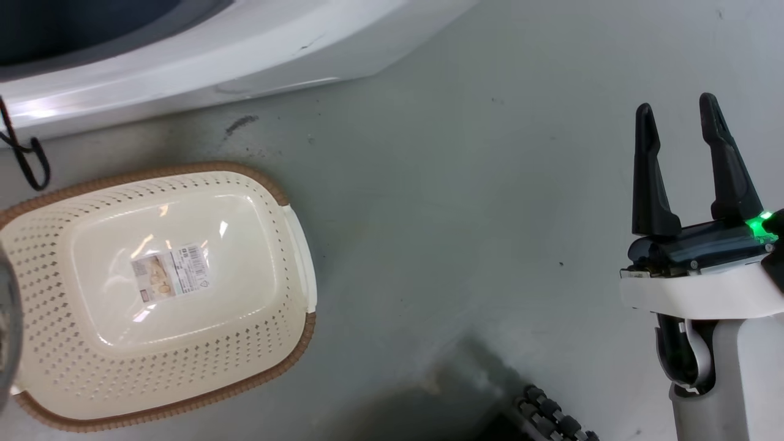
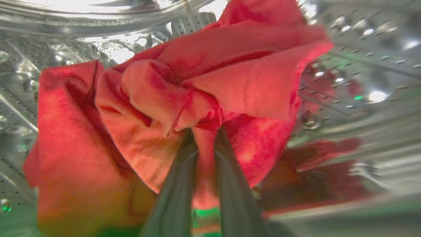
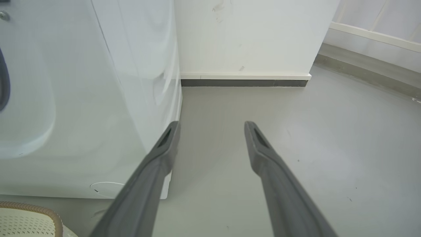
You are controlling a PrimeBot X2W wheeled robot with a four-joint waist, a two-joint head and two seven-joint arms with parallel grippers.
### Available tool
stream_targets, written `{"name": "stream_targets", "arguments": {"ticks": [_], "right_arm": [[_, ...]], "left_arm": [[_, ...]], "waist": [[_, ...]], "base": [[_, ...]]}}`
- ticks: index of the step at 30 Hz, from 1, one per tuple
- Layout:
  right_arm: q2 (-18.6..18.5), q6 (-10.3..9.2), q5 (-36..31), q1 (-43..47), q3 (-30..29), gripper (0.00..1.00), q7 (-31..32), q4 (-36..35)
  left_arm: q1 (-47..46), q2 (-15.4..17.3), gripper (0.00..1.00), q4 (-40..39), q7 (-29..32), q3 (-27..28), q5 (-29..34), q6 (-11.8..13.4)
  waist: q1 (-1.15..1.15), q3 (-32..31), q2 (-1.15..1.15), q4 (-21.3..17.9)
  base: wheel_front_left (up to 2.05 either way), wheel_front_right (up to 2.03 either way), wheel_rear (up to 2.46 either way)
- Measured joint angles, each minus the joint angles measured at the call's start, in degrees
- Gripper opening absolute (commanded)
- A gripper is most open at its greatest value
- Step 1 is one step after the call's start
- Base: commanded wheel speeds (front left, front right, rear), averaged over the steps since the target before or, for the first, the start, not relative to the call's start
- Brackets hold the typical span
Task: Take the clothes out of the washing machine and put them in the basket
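In the left wrist view my left gripper is shut on a fold of the red clothes, which bunch up in front of the perforated steel drum of the washing machine. The machine's white front runs along the top of the head view and stands at the left in the right wrist view. The cream basket with a brown rim sits on the floor at the lower left, holding nothing; its corner shows too. My right gripper hovers open over the floor at the right.
A black cable hangs at the far left by the machine. Grey floor stretches between basket and right gripper. A white wall with a dark skirting stands behind the machine. Part of my wheeled base shows at the bottom.
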Motion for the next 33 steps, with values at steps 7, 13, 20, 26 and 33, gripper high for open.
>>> {"name": "stream_targets", "arguments": {"ticks": [7, 13, 20, 26, 33], "right_arm": [[0.02, 0.0, -2.24, 0.91, -0.55, 1.0, 0.0, 0.35], [0.02, 0.0, -4.66, 2.74, -0.25, 1.0, 0.0, 1.02], [0.03, 0.0, -6.22, 5.49, -0.42, 1.0, 0.0, 2.14], [0.03, 0.0, -7.69, 8.48, -0.8, 1.0, 0.0, 3.08], [0.02, 0.0, -8.66, 12.06, -0.93, 1.0, 0.0, 4.12]], "left_arm": [[6.87, -2.22, 0.0, -0.24, -9.05, 0.03, -2.96, -0.29], [13.54, -4.86, 0.0, -0.85, -15.48, -2.09, -5.67, -0.34], [21.52, -6.9, 0.0, -2.59, -22.14, -5.23, -9.02, -0.34], [29.14, -7.88, 0.0, -6.17, -25.24, -8.06, -11.33, -0.35], [37.4, -7.72, 0.0, -14.74, -26.16, -9.68, -13.41, -0.35]], "waist": [[0.0, -4.89, 0.0, 2.37], [-0.01, -9.98, 0.0, 4.97], [-0.01, -15.97, 0.0, 8.03], [-0.02, -21.39, 0.0, 10.21], [-0.02, -27.77, 0.0, 12.87]], "base": [[0.0, 0.0, 0.0], [0.0, 0.0, 0.0], [0.0, 0.0, 0.0], [0.0, 0.0, 0.0], [0.0, 0.0, 0.0]]}}
